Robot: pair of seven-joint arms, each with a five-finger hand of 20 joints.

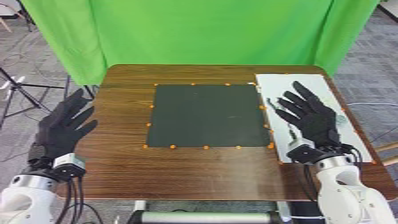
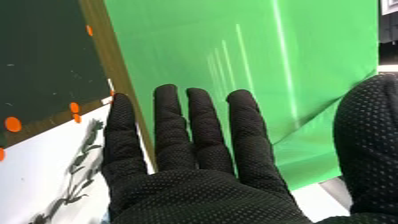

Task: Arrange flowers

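In the head view my right hand (image 1: pixel 313 116) is over the white sheet (image 1: pixel 279 82) at the table's right, fingers straight, holding nothing. Parts of green stems (image 1: pixel 273 105) show on the sheet beside and behind it. The right wrist view has my right hand (image 2: pixel 209 192) with straight, slightly spread fingers and the thumb apart. A leafy green sprig (image 2: pixel 78 172) lies on the white sheet (image 2: pixel 31 175) beside it. My left hand (image 1: pixel 62 125) is at the table's left edge, fingers extended, with nothing in it.
A dark square mat (image 1: pixel 208 116) with orange dots along its edges lies mid-table. More orange dots run along the white sheet. A green curtain (image 1: pixel 213 32) hangs behind the table (image 1: pixel 178 172). A tripod (image 1: pixel 18 85) stands off to the left.
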